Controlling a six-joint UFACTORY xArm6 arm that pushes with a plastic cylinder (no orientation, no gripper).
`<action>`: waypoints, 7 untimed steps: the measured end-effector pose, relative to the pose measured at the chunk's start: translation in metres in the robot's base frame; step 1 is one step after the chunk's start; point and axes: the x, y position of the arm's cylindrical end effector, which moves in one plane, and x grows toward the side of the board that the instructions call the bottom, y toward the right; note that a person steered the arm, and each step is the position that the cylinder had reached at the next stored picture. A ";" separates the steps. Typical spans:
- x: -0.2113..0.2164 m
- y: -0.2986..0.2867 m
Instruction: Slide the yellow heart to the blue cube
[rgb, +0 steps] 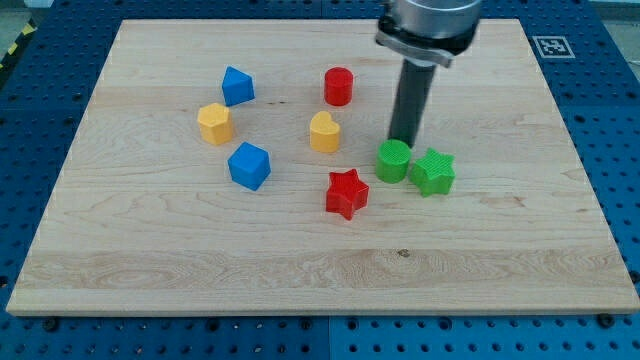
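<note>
The yellow heart (324, 131) lies near the board's middle. The blue cube (249, 165) lies to its lower left, a short gap away. My tip (403, 140) stands to the right of the heart, just behind the green cylinder (393, 160), touching or nearly touching its top edge. The rod rises from there to the arm at the view's top.
A green star (433, 171) sits right of the green cylinder. A red star (346, 193) lies below the heart, a red cylinder (339, 86) above it. A yellow hexagon (214, 123) and a blue triangular block (237, 86) lie at the left. The wooden board (320, 270) rests on a blue table.
</note>
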 end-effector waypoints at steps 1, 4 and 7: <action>-0.009 -0.038; -0.023 -0.075; 0.001 -0.062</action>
